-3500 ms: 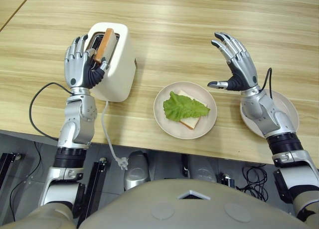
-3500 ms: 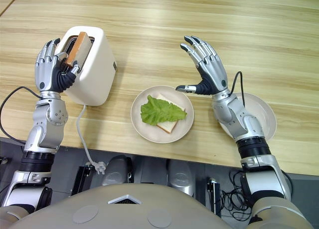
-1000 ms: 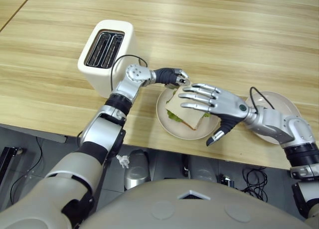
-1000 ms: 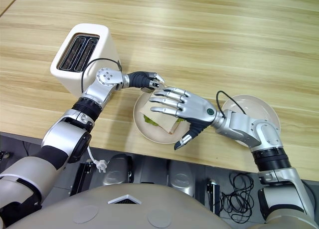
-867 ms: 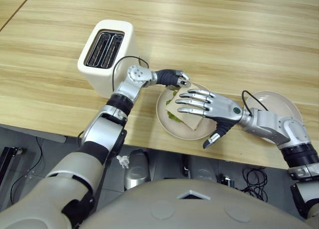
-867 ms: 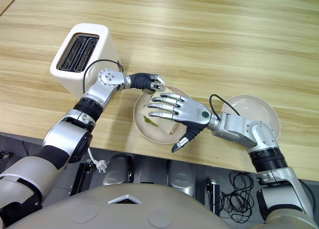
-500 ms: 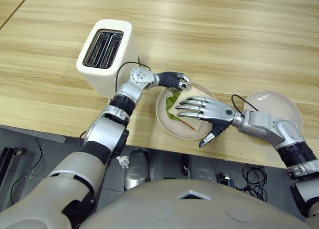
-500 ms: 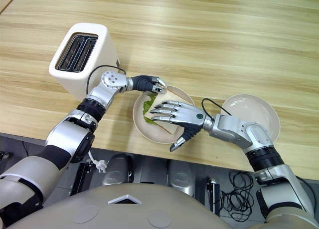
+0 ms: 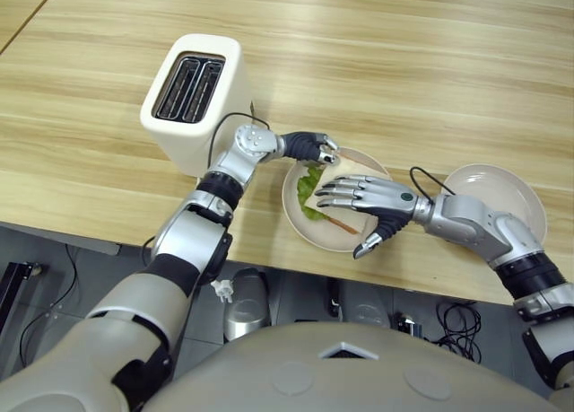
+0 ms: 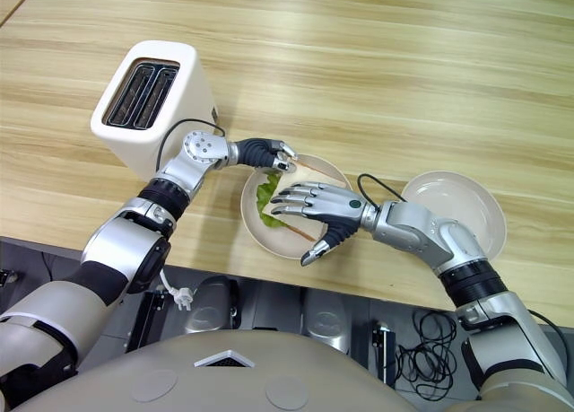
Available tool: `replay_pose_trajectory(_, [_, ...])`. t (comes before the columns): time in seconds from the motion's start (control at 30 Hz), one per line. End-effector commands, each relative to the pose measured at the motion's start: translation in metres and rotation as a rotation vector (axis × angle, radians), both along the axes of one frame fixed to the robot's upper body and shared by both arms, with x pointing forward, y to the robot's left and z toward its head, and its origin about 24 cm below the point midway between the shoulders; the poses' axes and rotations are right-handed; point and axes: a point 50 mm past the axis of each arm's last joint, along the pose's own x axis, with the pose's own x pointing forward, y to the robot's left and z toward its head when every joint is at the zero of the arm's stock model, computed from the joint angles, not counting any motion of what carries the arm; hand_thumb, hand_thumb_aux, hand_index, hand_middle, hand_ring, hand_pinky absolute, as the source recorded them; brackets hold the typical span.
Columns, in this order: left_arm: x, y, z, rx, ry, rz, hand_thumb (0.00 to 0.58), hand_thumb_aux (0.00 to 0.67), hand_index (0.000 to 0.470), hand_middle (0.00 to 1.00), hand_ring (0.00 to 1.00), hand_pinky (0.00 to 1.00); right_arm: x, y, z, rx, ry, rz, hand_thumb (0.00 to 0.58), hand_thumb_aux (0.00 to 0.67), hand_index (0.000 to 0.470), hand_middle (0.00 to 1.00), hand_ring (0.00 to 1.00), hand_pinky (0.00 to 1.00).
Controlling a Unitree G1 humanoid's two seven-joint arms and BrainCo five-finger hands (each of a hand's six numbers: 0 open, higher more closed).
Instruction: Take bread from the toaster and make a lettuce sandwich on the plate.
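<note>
Left eye view: right hand (image 9: 372,197) covers the bread (image 9: 348,169)

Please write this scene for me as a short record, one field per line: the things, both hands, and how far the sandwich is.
toaster: upright on the table, at the left
plate: in the middle, holds the sandwich
lettuce: sticks out at the left, under the top slice
top slice: lies on the lettuce
left hand: curled, at the plate's far-left rim, beside the slice's corner
right hand: flat, fingers stretched over the top slice
second plate: at the right
stage: sandwich stacked
</note>
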Motion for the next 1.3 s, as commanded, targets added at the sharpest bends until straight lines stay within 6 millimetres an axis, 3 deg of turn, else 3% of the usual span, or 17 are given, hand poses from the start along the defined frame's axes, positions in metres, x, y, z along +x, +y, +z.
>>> replay_pose_trajectory(0.03, [0.013,-0.006,0.037,-0.069,-0.148,-0.013,0.508,0.434,0.298,1.00,1.00,1.00,-0.010,-0.023,-0.027,-0.187,0.139,-0.061,0.000,0.000,0.000,0.00,0.00,0.00])
replay_pose_trajectory(0.1, [0.017,-0.005,0.046,-0.071,-0.212,0.014,0.474,0.384,0.263,1.00,1.00,1.00,-0.009,-0.021,-0.023,-0.161,0.132,-0.060,0.000,0.000,0.000,0.00,0.00,0.00])
replay_pose_trajectory(0.13, [0.021,-0.005,0.053,-0.075,-0.265,0.045,0.319,0.221,0.152,1.00,1.00,1.00,-0.008,-0.021,-0.021,-0.139,0.125,-0.063,0.000,0.000,0.000,0.00,0.00,0.00])
replay_pose_trajectory(0.17, [0.024,-0.005,0.060,-0.085,-0.327,0.083,0.319,0.221,0.152,1.00,1.00,1.00,-0.008,-0.021,-0.019,-0.123,0.118,-0.069,0.000,0.000,0.000,0.00,0.00,0.00])
replay_pose_trajectory(0.2, [0.028,-0.004,0.067,-0.093,-0.387,0.129,0.000,0.000,0.000,0.47,0.47,0.47,-0.007,-0.021,-0.018,-0.119,0.110,-0.074,0.000,0.000,0.000,0.00,0.00,0.00])
replay_pose_trajectory(0.23, [0.033,-0.002,0.074,-0.094,-0.450,0.188,0.000,0.000,0.000,0.00,0.00,0.00,-0.006,-0.022,-0.016,-0.114,0.097,-0.079,0.000,0.000,0.000,0.00,0.00,0.00])
replay_pose_trajectory(0.47, [0.041,0.001,0.097,-0.108,-0.765,0.373,0.000,0.000,0.000,0.00,0.00,0.00,-0.002,-0.021,-0.011,-0.068,0.056,-0.091,0.000,0.000,0.000,0.00,0.00,0.00])
replay_pose_trajectory(0.67, [0.028,0.000,0.101,-0.202,-0.863,0.392,0.000,0.000,0.000,0.00,0.00,0.00,0.005,-0.017,-0.007,0.000,-0.001,-0.111,0.000,0.000,0.000,0.00,0.00,0.00])
replay_pose_trajectory(0.77, [0.016,0.006,0.103,-0.297,-0.868,0.425,0.000,0.000,0.000,0.00,0.00,0.00,0.015,-0.012,0.005,0.134,-0.050,-0.144,0.000,0.000,0.000,0.00,0.00,0.00])
replay_pose_trajectory(0.8, [0.011,0.008,0.104,-0.334,-0.866,0.439,0.148,0.092,0.063,0.00,0.00,0.00,0.017,-0.011,0.008,0.188,-0.057,-0.158,0.000,0.000,0.000,0.00,0.00,0.00])
replay_pose_trajectory(0.87, [0.002,0.012,0.106,-0.397,-0.859,0.459,0.462,0.368,0.253,0.00,0.00,0.00,0.020,-0.009,0.012,0.262,-0.055,-0.175,0.000,0.000,0.000,0.00,0.00,0.00])
replay_pose_trajectory(0.9, [-0.003,0.014,0.107,-0.430,-0.848,0.470,0.520,0.455,0.312,0.00,0.00,0.00,0.020,-0.008,0.015,0.303,-0.049,-0.180,0.000,0.000,0.000,0.00,0.00,0.00])
replay_pose_trajectory(0.93, [-0.007,0.016,0.108,-0.451,-0.840,0.475,0.577,0.625,0.429,0.00,0.00,0.00,0.020,-0.007,0.016,0.333,-0.041,-0.181,0.000,0.000,0.000,0.00,0.00,0.00])
replay_pose_trajectory(0.97, [-0.012,0.018,0.108,-0.463,-0.835,0.477,0.580,0.670,0.460,0.00,0.00,0.00,0.019,-0.006,0.018,0.356,-0.034,-0.178,0.000,0.000,0.000,0.00,0.00,0.00])
replay_pose_trajectory(1.23, [-0.038,0.046,0.109,-0.492,-0.818,0.545,0.580,0.670,0.460,0.00,0.00,0.00,0.021,-0.006,0.039,0.459,-0.054,-0.160,0.000,0.000,0.000,0.00,0.00,0.00])
replay_pose_trajectory(1.27, [-0.041,0.049,0.111,-0.500,-0.828,0.554,0.580,0.670,0.460,0.72,0.72,0.72,0.022,-0.007,0.045,0.482,-0.066,-0.162,0.062,0.037,0.025,0.00,0.00,0.00])
replay_pose_trajectory(1.3, [-0.045,0.051,0.114,-0.513,-0.836,0.560,0.580,0.670,0.460,1.00,1.00,1.00,0.024,-0.009,0.052,0.516,-0.077,-0.169,0.201,0.129,0.088,0.00,0.00,0.00])
